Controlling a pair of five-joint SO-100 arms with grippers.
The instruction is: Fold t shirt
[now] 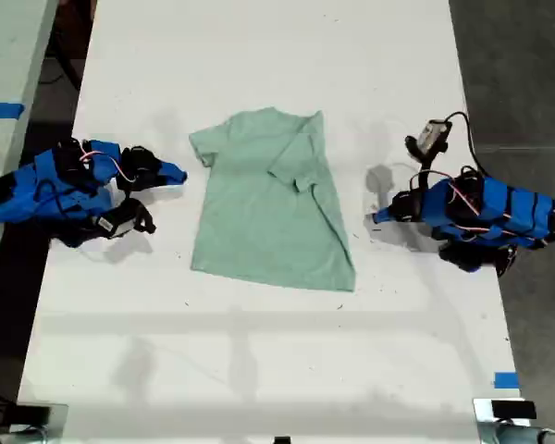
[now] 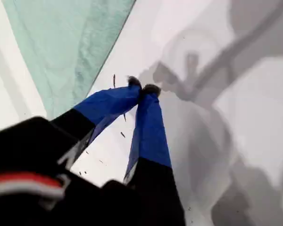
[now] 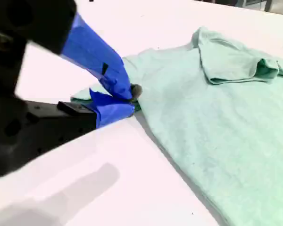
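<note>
Mint-green and plain, the t shirt [image 1: 270,203] lies partly folded at the middle of the white table [image 1: 259,370], one sleeve and side turned in over its body. My second gripper [image 3: 129,101], at the exterior view's left, has its blue jaws together at the edge of the near sleeve, though whether cloth is pinched between them I cannot tell. My first gripper [image 2: 142,88], at the exterior view's right, rests with jaw tips pressed together on bare table just beside the shirt's side edge, holding nothing

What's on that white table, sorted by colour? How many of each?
Blue: 2, my first gripper and my second gripper, each on a blue arm
Mint green: 1, the t shirt
White: 1, the table itself
Total: 4
</note>
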